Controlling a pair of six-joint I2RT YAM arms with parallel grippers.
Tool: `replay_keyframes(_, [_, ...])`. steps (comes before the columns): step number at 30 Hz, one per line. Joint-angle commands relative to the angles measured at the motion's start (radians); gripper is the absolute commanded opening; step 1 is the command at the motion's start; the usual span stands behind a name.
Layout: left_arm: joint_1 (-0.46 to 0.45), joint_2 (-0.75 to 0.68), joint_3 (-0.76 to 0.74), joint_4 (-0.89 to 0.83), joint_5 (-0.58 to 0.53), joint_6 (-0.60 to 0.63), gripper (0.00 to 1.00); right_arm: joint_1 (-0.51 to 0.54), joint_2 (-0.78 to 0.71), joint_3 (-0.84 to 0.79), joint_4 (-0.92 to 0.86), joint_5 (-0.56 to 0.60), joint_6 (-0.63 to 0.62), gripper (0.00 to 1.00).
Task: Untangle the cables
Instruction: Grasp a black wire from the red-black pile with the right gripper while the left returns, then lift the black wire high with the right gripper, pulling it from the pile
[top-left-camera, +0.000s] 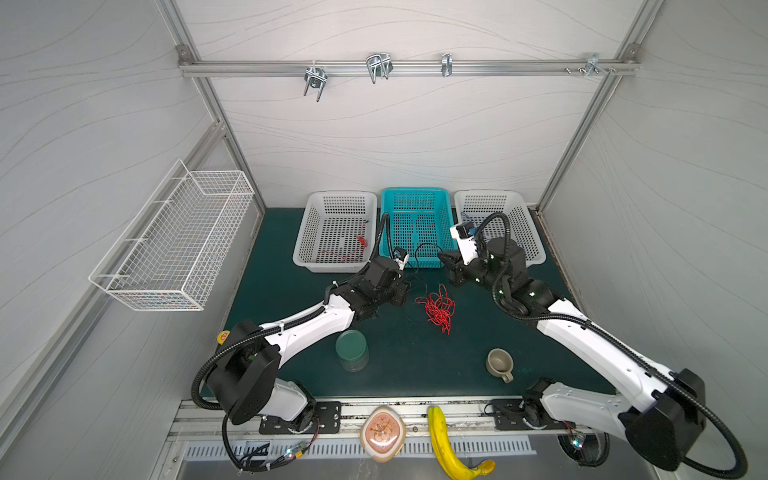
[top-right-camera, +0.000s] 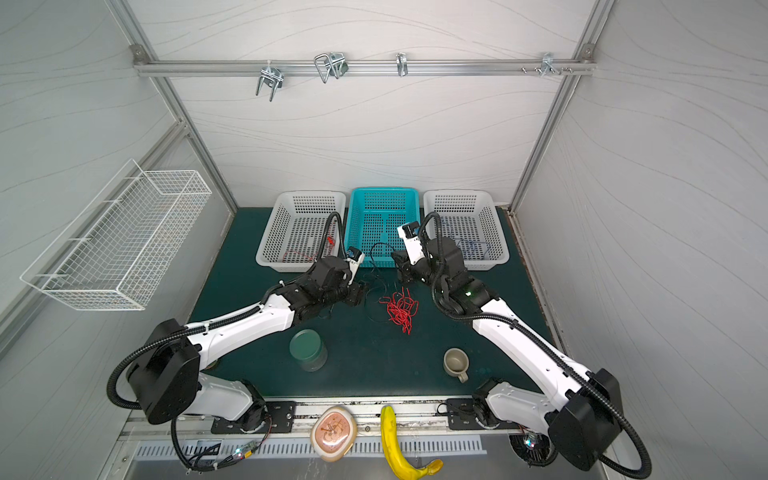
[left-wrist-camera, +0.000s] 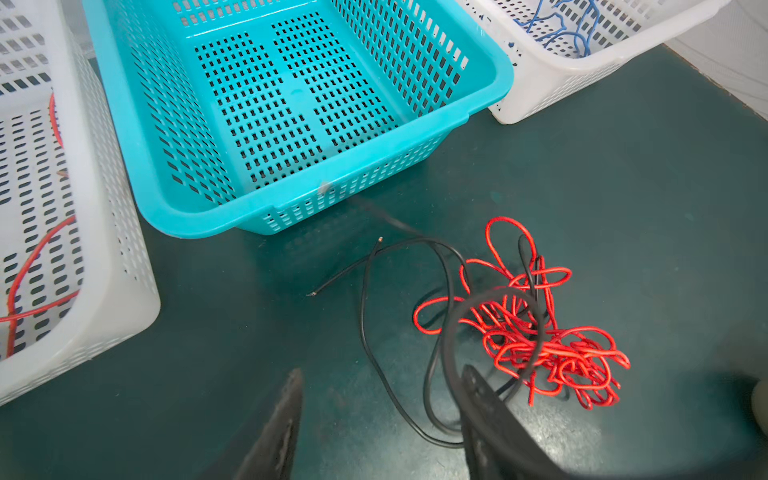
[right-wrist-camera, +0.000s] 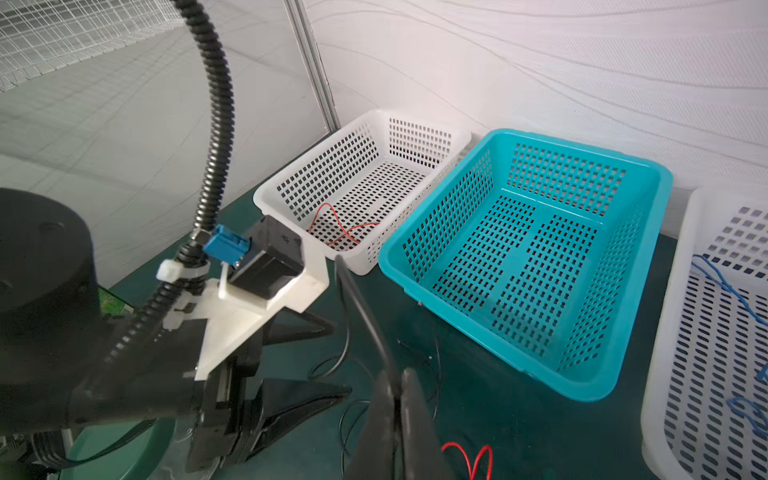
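A red cable tangle (top-left-camera: 438, 309) (top-right-camera: 401, 309) (left-wrist-camera: 540, 332) lies on the green mat between the arms, with a thin black cable (left-wrist-camera: 365, 324) looping through and around it. My left gripper (left-wrist-camera: 382, 376) (top-left-camera: 405, 291) is open, low over the mat just left of the tangle; a black loop passes round one finger (left-wrist-camera: 478, 395). My right gripper (right-wrist-camera: 399, 380) (top-left-camera: 446, 259) is shut on the black cable (right-wrist-camera: 357, 299), which arcs up in front of the turquoise basket (top-left-camera: 415, 193). One red cable (top-left-camera: 345, 253) lies in the left white basket (top-left-camera: 307, 232), blue cable (left-wrist-camera: 561, 25) in the right white basket (top-left-camera: 528, 232).
A green jar (top-left-camera: 352, 349) and a beige mug (top-left-camera: 500, 363) stand on the near part of the mat. A banana (top-left-camera: 440, 436) and a rounded tan object (top-left-camera: 382, 432) lie on the front rail. A wire basket (top-left-camera: 174, 245) hangs on the left wall.
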Motion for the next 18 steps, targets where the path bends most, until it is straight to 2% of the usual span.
replay_keyframes(1, [0.003,-0.012,0.000,0.048,-0.015,0.013,0.61,0.005,-0.020,0.051,0.075,-0.030,-0.003,0.00])
replay_keyframes(8, [0.003,-0.017,-0.025,0.075,-0.046,0.002,0.61,0.006,-0.013,0.095,0.098,-0.075,-0.021,0.00])
replay_keyframes(18, [0.003,-0.045,-0.066,0.187,-0.087,-0.007,0.60,0.006,0.012,0.132,0.076,0.068,-0.041,0.00])
